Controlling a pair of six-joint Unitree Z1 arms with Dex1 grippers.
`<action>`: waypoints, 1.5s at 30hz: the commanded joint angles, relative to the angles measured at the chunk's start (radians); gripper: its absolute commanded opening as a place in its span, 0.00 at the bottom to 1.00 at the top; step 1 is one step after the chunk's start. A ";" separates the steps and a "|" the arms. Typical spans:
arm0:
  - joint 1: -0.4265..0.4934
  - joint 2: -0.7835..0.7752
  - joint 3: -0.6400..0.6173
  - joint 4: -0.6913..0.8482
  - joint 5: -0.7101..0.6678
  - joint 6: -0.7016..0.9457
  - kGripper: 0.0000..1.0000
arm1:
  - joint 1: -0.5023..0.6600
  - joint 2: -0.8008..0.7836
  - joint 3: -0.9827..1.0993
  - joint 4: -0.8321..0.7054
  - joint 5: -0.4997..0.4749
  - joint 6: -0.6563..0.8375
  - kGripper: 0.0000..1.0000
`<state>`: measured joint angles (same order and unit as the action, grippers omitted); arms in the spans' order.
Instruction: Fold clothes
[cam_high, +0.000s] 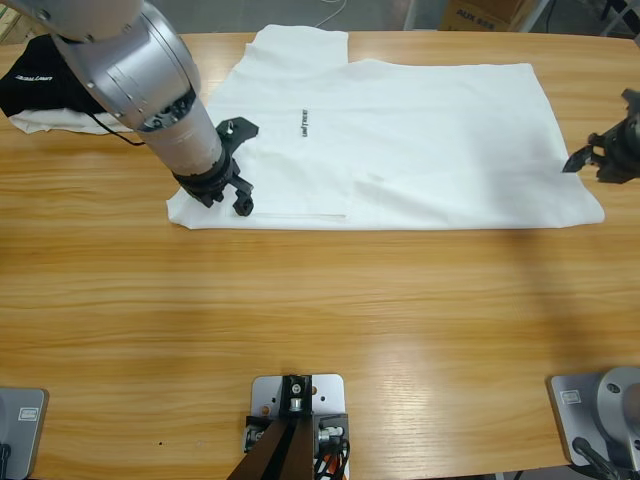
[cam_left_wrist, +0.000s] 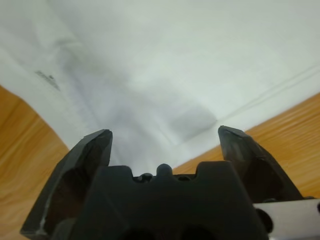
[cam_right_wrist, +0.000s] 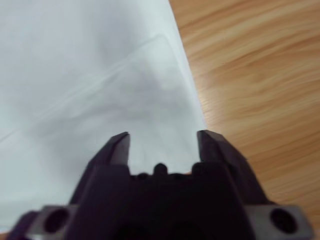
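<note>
White cotton fills the upper middle of the high view: the T-shirt (cam_high: 420, 140) lies spread flat on the wooden table (cam_high: 330, 310), its small dark chest print (cam_high: 303, 122) left of centre and one sleeve (cam_high: 300, 48) reaching toward the top edge. Part of the shirt is folded over near its lower left, where a straight hem line shows.

The left arm comes down from the upper left corner of the frame, and the left gripper (cam_high: 238, 168) sits over the shirt's lower left corner. In the left wrist view the left gripper (cam_left_wrist: 165, 145) has its jaws spread wide with only white fabric (cam_left_wrist: 165, 65) between and beyond them, nothing pinched; wood shows at both lower sides.

The right gripper (cam_high: 592, 155) is at the right edge of the high view, just beside the shirt's right hem. In the right wrist view the right gripper (cam_right_wrist: 162, 145) also stands released, jaws apart above the cloth's edge (cam_right_wrist: 100, 75), with bare table to the right.

At the far upper left a black garment with white lettering (cam_high: 35, 85) lies on a smaller white garment (cam_high: 45, 122), partly hidden behind the arm.
</note>
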<state>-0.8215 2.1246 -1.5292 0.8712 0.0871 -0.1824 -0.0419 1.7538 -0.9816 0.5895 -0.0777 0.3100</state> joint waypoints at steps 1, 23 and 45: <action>-0.008 0.081 -0.003 0.017 0.028 0.003 0.82 | -0.010 0.131 -0.035 -0.033 -0.026 0.011 0.00; -0.005 0.119 -0.002 0.015 0.026 0.000 0.73 | -0.084 0.218 -0.082 -0.093 -0.014 0.015 0.00; -0.001 0.112 0.007 0.018 0.026 -0.002 0.73 | 0.106 0.059 -0.083 -0.108 0.080 0.015 0.00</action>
<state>-0.8216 2.1637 -1.5356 0.8720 0.1007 -0.1825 -0.0333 1.7962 -1.0745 0.5022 -0.0476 0.3151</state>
